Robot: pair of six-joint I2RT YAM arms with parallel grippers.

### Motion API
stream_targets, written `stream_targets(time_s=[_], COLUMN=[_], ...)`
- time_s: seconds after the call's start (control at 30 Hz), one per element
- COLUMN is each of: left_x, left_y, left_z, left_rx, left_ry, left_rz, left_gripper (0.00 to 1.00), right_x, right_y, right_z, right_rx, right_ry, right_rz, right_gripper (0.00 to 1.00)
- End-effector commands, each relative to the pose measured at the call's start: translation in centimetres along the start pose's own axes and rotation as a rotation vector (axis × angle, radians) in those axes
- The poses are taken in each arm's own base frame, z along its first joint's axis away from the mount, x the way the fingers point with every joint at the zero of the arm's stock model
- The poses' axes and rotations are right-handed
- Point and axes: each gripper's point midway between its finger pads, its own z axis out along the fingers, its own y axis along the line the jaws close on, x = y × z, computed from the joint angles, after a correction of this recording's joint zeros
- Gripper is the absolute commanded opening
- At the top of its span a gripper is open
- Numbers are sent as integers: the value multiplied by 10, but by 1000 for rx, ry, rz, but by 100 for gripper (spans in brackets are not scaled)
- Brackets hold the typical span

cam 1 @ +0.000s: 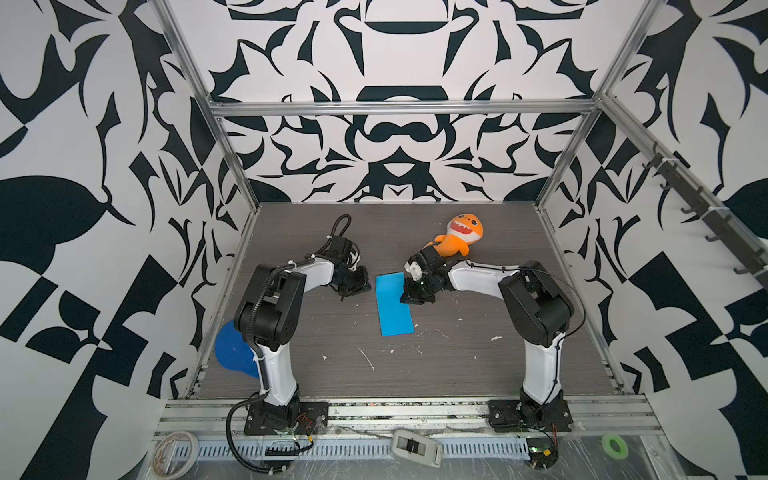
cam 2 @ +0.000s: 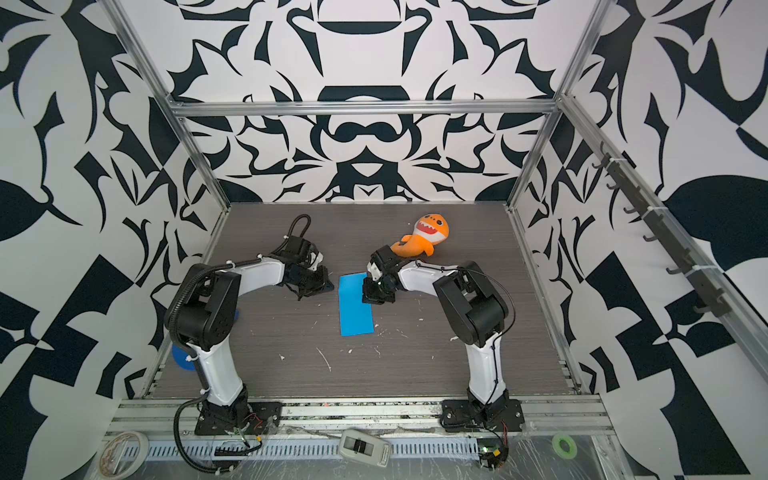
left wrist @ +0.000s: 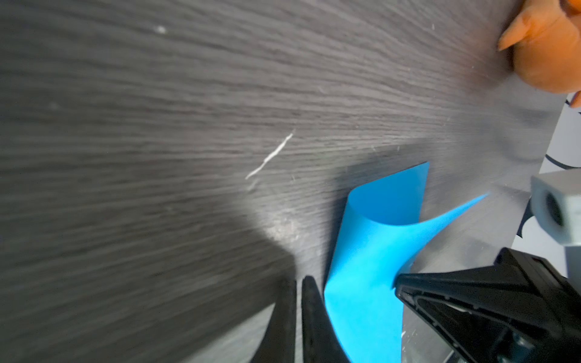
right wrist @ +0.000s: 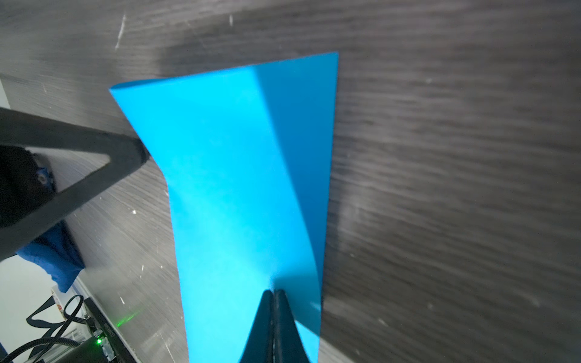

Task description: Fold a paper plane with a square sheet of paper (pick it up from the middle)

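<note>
The square sheet of paper (cam 1: 392, 307) (cam 2: 355, 309) lies mid-table, bright blue and folded into a long rectangle. Its top layer (right wrist: 232, 176) (left wrist: 364, 267) curls up off the lower one. My right gripper (cam 1: 405, 300) (cam 2: 368, 300) (right wrist: 273, 291) is shut, its tips resting on the top layer near the sheet's far right edge; no paper shows between the jaws. My left gripper (cam 1: 365, 287) (cam 2: 329, 286) (left wrist: 298, 279) is shut and empty, its tips at the sheet's left edge. No paper plane is in view.
An orange shark plush (cam 1: 459, 239) (cam 2: 428, 235) lies just behind the right wrist. A dark blue disc (cam 1: 232, 353) (cam 2: 180, 357) sits at the table's left edge beside the left arm's base. Tape rolls (cam 1: 174, 451) and a white device (cam 1: 415, 446) lie on the front rail.
</note>
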Motion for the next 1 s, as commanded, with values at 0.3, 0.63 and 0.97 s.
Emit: stream_targets(time_s=[0.3,0.63,0.97], left_x=[-2,-1,-11], left_y=[-34,10,21], left_z=[15,23,-18], left_rx=[36,-116,-109], left_ry=[15,47,-43], left_rz=[32,-26,-97], left_gripper=[11,10,11], right_x=[50,50,39], right_y=[-85,-85,-73], right_z=[29,28,27], right_rx=[298,299,259], right_ry=[124,127,112], right_rz=[93,90,21], right_gripper=[7,7,7])
